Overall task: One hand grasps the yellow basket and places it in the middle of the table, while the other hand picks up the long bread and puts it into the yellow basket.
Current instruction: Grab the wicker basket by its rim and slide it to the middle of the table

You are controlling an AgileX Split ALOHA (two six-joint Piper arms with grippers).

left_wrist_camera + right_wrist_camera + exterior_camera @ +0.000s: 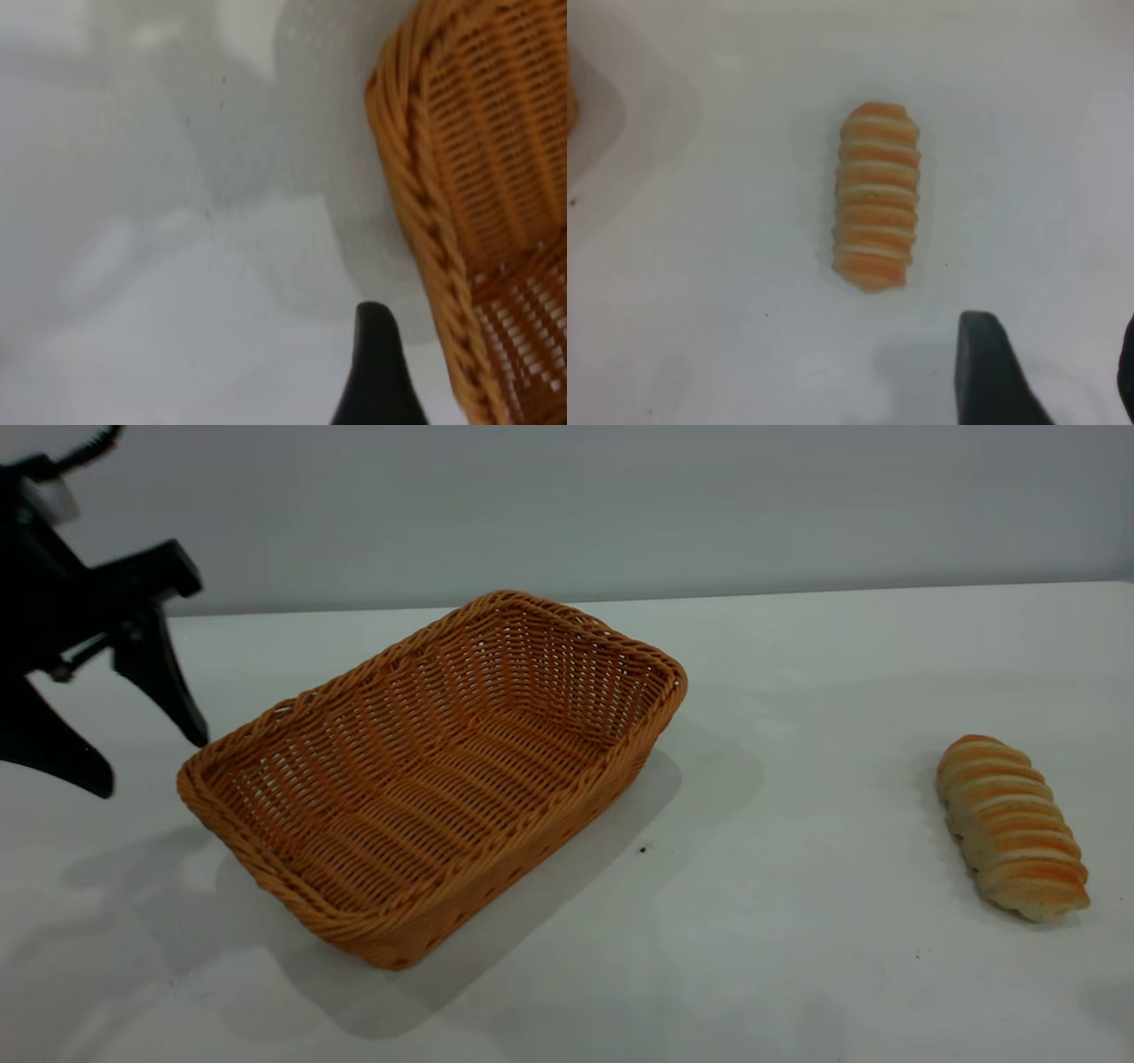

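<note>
**Basket empty, bread lying apart on the table**

The yellow basket (434, 779) rests on the table (797, 957), turned at an angle, with nothing inside it. The left gripper (151, 766) hangs above the table just beside the basket's left corner, with its two black fingers spread apart and not touching the braided rim. The long bread (1012, 825) lies on the table far to the right, well apart from the basket. In the right wrist view the right gripper (1050, 372) is above the bread, fingers apart, holding nothing.
</note>
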